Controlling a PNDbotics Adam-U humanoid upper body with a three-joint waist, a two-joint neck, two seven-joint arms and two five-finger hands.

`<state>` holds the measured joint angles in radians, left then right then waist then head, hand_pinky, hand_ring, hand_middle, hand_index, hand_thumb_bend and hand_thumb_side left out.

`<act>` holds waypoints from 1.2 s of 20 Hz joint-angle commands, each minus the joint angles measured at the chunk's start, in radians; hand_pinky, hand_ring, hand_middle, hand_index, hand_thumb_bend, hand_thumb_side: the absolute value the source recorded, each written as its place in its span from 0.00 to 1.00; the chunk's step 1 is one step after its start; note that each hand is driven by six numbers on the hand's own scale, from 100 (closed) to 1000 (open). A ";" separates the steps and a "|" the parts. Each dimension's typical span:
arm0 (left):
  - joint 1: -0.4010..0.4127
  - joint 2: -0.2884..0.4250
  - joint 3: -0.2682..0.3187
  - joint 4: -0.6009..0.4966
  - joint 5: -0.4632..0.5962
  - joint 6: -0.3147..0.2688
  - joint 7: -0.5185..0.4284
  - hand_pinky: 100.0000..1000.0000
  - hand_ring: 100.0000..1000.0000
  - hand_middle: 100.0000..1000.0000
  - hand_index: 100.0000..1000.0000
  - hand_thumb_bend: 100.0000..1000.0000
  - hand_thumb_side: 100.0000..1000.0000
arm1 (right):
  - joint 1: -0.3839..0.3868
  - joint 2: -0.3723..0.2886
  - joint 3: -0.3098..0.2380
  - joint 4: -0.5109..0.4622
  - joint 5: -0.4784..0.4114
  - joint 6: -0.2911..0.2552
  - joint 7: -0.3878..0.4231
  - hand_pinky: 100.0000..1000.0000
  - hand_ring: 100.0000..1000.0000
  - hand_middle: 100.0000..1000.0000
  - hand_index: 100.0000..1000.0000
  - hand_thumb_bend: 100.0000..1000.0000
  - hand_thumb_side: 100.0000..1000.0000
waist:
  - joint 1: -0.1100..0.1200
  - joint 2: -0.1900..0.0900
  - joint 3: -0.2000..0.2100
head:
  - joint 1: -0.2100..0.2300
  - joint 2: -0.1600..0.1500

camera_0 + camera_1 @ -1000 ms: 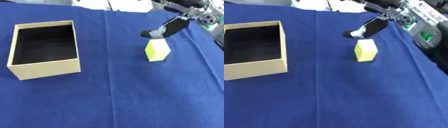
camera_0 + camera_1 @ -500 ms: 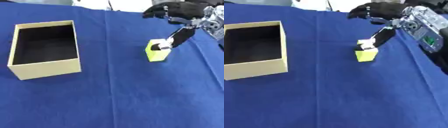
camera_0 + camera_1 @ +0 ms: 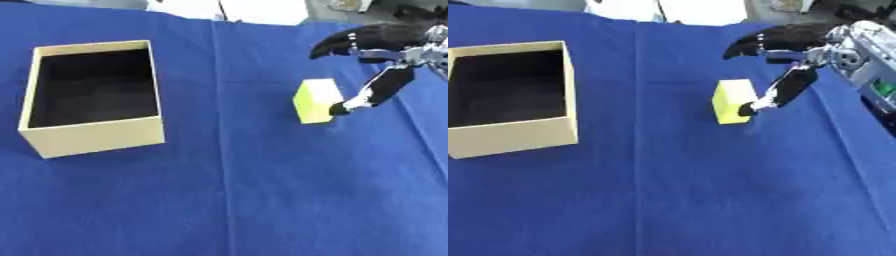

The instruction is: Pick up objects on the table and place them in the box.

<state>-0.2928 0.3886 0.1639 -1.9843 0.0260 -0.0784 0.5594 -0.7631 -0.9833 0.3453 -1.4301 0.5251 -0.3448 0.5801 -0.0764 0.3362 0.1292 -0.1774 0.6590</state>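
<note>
A blue cloth [image 3: 262,200] is covering the whole table, lying smooth with a faint straight crease running from far to near through the middle. At the far edge, a strip of pale floor and some white shapes are showing beyond the cloth; they cannot be identified.

The box [image 3: 92,135] is sitting on the left side of the table. It is an open-topped rectangular carton with thin, pale tan walls and a dark interior; nothing is visible inside it.

The yellow block [image 3: 315,101] is standing on the cloth right of centre, well apart from the box. It is a small matte block with flat faces and squared edges, its lighter top face tilted toward the camera.

The right hand [image 3: 785,40] is reaching in from the upper right. It is black with silver joints. Its thumb [image 3: 378,91] is hovering in front of the block's right side, while its fingers [image 3: 337,44] are arching, curled but spread, above and beyond the block without touching it. The hand is not enclosing the block.

The right eye view is showing more of the silver forearm housing [image 3: 872,60] at the right edge; the left eye view is cutting it off.
</note>
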 commanded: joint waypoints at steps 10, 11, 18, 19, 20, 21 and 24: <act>-0.008 0.029 0.002 -0.016 -0.003 -0.001 -0.009 0.89 0.62 0.57 0.63 0.22 0.80 | -0.109 0.003 -0.069 0.045 -0.032 0.094 0.326 0.98 1.00 0.89 1.00 0.59 0.78 | 0.002 -0.014 -0.003 | 0.004 -0.006; -0.008 0.029 0.002 -0.016 -0.004 -0.002 -0.009 0.89 0.62 0.57 0.63 0.22 0.79 | -0.111 0.007 -0.065 0.055 -0.028 0.091 0.326 0.97 0.99 0.90 1.00 0.61 0.75 | 0.003 -0.013 -0.002 | 0.003 -0.007; -0.011 0.025 0.002 -0.016 -0.005 -0.002 -0.013 0.89 0.62 0.56 0.62 0.21 0.79 | -0.134 0.047 -0.049 0.135 -0.015 0.079 0.327 0.96 0.98 0.89 1.00 0.60 0.71 | 0.004 -0.008 0.003 | 0.001 -0.010; -0.010 0.025 0.002 -0.016 -0.006 -0.002 -0.014 0.89 0.62 0.56 0.62 0.21 0.79 | -0.136 0.052 -0.049 0.141 -0.016 0.078 0.327 0.96 0.98 0.89 1.00 0.59 0.71 | 0.005 -0.007 0.004 | 0.001 -0.010; -0.010 0.025 0.002 -0.016 -0.006 -0.002 -0.014 0.89 0.62 0.56 0.62 0.21 0.79 | -0.138 0.056 -0.048 0.145 -0.016 0.077 0.327 0.96 0.98 0.89 1.00 0.59 0.71 | 0.005 -0.007 0.004 | 0.000 -0.010; -0.011 0.025 0.003 -0.016 -0.006 -0.002 -0.014 0.89 0.62 0.56 0.62 0.21 0.79 | -0.141 0.059 -0.049 0.148 -0.016 0.076 0.327 0.96 0.98 0.89 1.00 0.59 0.72 | 0.006 -0.006 0.004 | 0.000 -0.010; -0.011 0.024 0.002 -0.016 -0.006 -0.002 -0.016 0.89 0.62 0.56 0.62 0.20 0.79 | -0.148 0.070 -0.047 0.160 -0.013 0.080 0.327 0.95 0.98 0.89 1.00 0.58 0.74 | 0.006 -0.005 0.004 | 0.000 -0.011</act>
<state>-0.2929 0.3928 0.1639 -1.9843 0.0219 -0.0786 0.5468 -0.8906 -0.8930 0.3080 -1.2734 0.5093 -0.2523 0.8946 -0.0757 0.3484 0.1335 -0.1772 0.6576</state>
